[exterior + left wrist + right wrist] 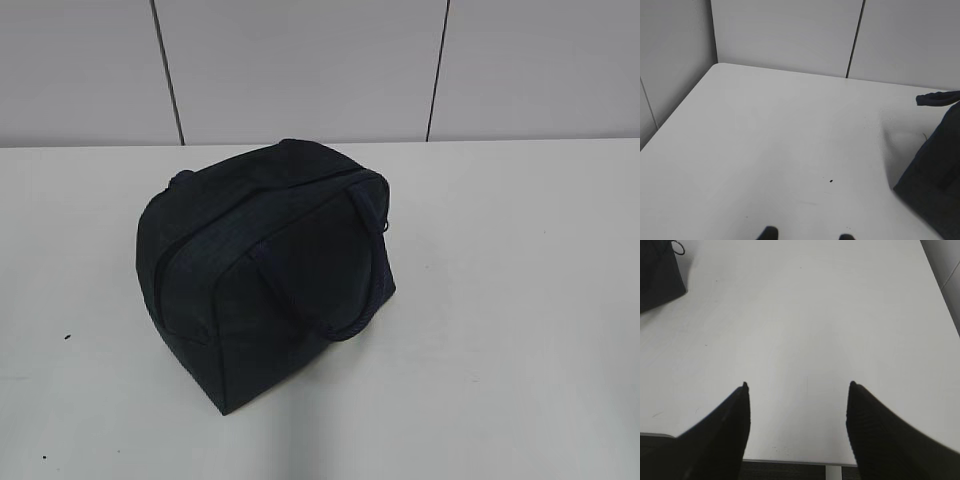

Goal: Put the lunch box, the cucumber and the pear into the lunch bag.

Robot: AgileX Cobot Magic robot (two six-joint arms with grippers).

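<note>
The dark navy lunch bag stands on the white table, its zipper looking shut and one looped handle lying over its right side. It also shows at the right edge of the left wrist view and at the top left corner of the right wrist view, with its metal ring pull. The lunch box, the cucumber and the pear are out of view. My left gripper is open and empty over bare table, left of the bag. My right gripper is open and empty near the table's front edge.
A grey panelled wall runs behind the table. The table's left edge meets a side wall in the left wrist view. No arm shows in the exterior view.
</note>
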